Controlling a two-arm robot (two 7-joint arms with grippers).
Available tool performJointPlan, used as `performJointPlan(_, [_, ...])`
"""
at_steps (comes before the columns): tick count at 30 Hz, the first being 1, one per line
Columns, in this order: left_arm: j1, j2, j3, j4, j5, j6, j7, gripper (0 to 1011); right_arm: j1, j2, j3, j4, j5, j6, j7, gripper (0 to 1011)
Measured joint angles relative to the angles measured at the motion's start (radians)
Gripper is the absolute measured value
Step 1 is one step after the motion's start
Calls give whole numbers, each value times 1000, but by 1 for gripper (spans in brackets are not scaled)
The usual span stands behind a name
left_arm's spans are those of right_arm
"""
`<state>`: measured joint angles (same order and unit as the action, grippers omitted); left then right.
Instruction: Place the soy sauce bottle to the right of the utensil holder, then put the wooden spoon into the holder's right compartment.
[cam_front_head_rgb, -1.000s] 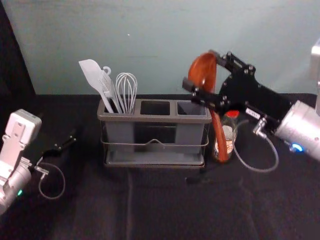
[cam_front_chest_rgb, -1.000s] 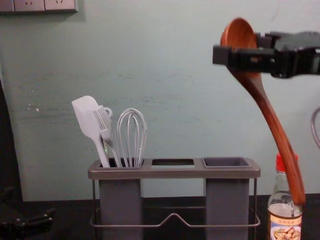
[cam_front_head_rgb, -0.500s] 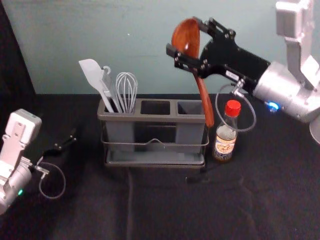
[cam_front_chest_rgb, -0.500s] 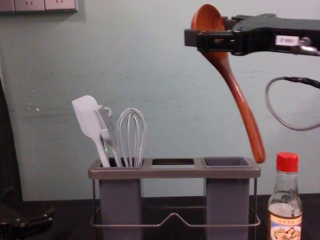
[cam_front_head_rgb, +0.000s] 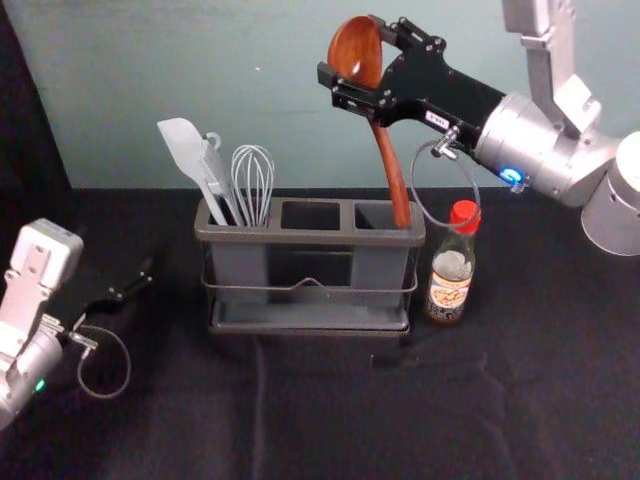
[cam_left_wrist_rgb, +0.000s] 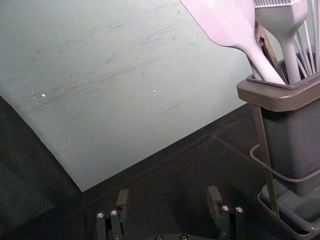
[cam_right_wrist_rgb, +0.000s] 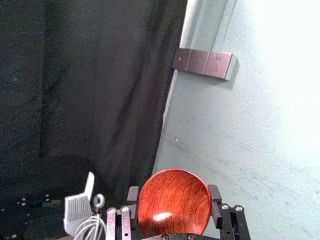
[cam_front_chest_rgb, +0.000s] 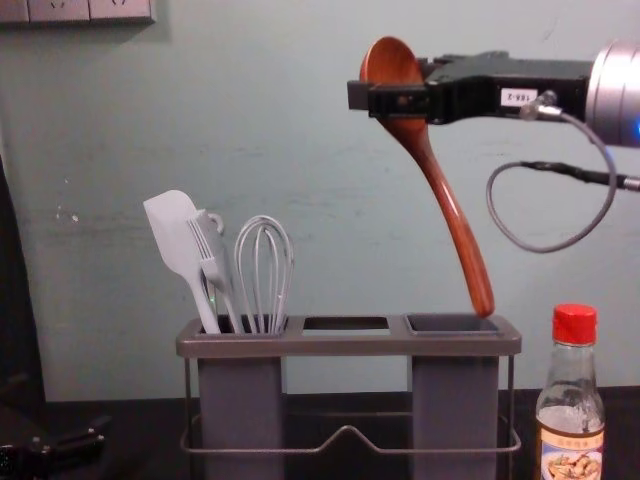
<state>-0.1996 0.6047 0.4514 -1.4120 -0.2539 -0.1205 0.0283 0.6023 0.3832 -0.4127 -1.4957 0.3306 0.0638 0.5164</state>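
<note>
High above the holder's right side, my right gripper (cam_front_head_rgb: 356, 60) is shut on the wooden spoon (cam_front_head_rgb: 392, 170) by its bowl, handle hanging down. In the right wrist view the spoon's bowl (cam_right_wrist_rgb: 174, 200) is between the fingers of my right gripper (cam_right_wrist_rgb: 174, 207). The handle's tip is at the right compartment (cam_front_chest_rgb: 450, 324) of the utensil holder (cam_front_chest_rgb: 350, 345), near its right edge. Upright to the right of the holder stands the soy sauce bottle (cam_front_head_rgb: 451, 270). My left gripper (cam_front_head_rgb: 135, 285) is parked at the left; the left wrist view shows this left gripper (cam_left_wrist_rgb: 167, 205) open and empty.
A white spatula (cam_front_head_rgb: 188, 155), a brush and a whisk (cam_front_head_rgb: 253, 180) stand in the holder's left compartment. The wall (cam_front_head_rgb: 300, 90) rises behind the table (cam_front_head_rgb: 330, 420), and the right gripper's cable loops near the bottle's red cap.
The right gripper has carried the spoon leftward, from in front of the bottle to over the holder's right side, and the bottle has come into fuller view. The left arm has stayed still.
</note>
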Motion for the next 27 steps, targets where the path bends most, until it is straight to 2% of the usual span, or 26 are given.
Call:
performJointPlan(14, [0, 0, 0, 0, 0, 0, 0, 1012, 49, -23, -35, 117, 16, -38, 11, 842])
performJointPlan(27, [0, 0, 0, 0, 0, 0, 0, 1012, 60, -32, -49, 150, 16, -51, 13, 842])
